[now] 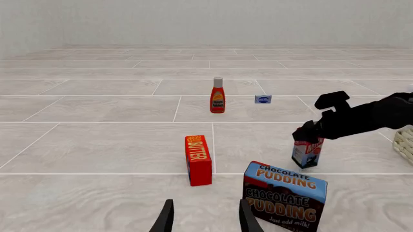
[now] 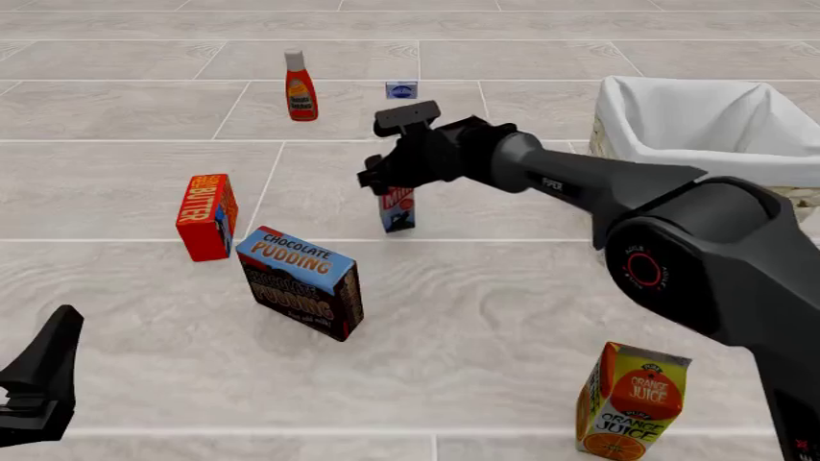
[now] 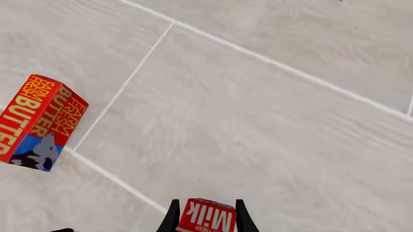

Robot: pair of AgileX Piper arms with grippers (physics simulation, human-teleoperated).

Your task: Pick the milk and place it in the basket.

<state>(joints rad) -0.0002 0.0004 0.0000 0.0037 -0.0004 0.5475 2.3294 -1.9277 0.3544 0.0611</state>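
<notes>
The milk (image 2: 397, 211), a slim carton with a red top and dark bottom, stands near the middle of the floor. My right gripper (image 2: 392, 189) reaches over it from the right and grips its top. In the right wrist view both fingers press the carton's (image 3: 208, 218) red sides. From the left wrist view, the milk (image 1: 306, 154) hangs under the black right gripper (image 1: 307, 137). The basket (image 2: 617, 120), wicker with white lining, sits at the far right. My left gripper (image 1: 206, 217) stands open and empty at the near left.
A red butter box (image 2: 205, 216) and a tilted chocolate pudding box (image 2: 301, 283) lie left of the milk. A ketchup bottle (image 2: 300, 86) and a small blue-white box (image 2: 401, 90) stand farther back. An orange juice carton (image 2: 635, 401) stands at the near right.
</notes>
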